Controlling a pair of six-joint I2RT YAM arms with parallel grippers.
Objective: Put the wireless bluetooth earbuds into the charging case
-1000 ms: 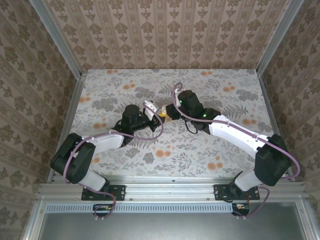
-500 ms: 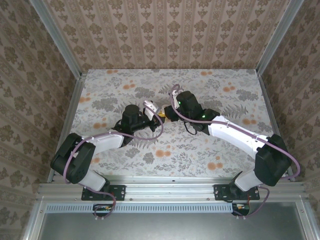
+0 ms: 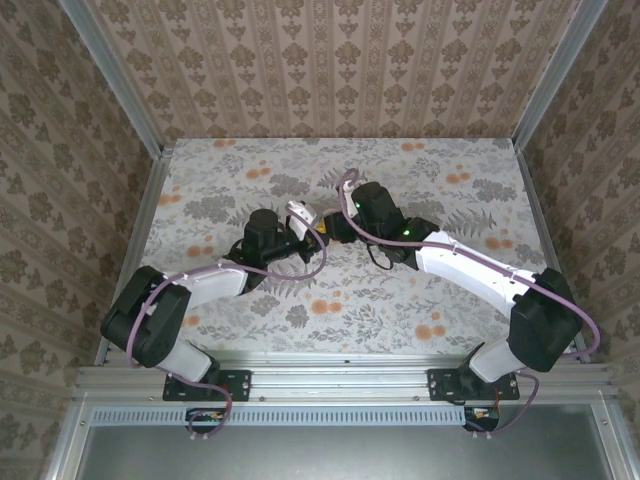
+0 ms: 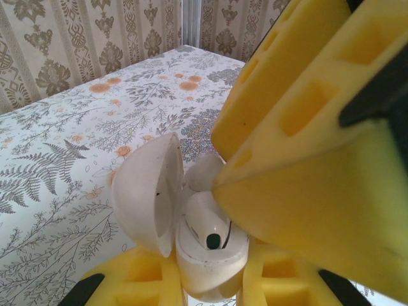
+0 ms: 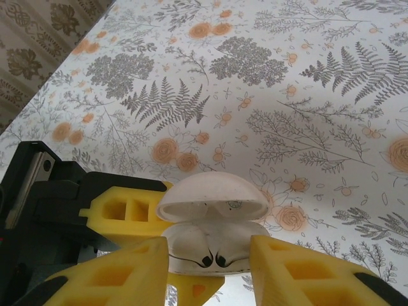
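Both earbuds (image 5: 213,254) lie side by side in the wells of the charging case (image 4: 207,271), their dark tips showing just under its raised lid (image 4: 146,191). Whether they are pressed fully home I cannot tell. My left fingers (image 4: 137,284) pinch the case's lower body from either side and seem to hold it clear of the counter (image 5: 331,95). My right fingers (image 5: 299,274) are spread, one on each side of the case's front. From the left wrist, one of them sits right against the case's open mouth, beside an earbud. I judge the insertion all but done, so the danger now is my own crowding. A right finger dragging across the case could lift an earbud back out. It could also lever the smooth shell out of the left pinch and drop it. Shutting the lid on a bud that sits proud would pop it loose. Around the case lies the flowered counter, with papered walls (image 3: 330,70) well beyond it. What crowds the case is my own two wrists meeting over it.
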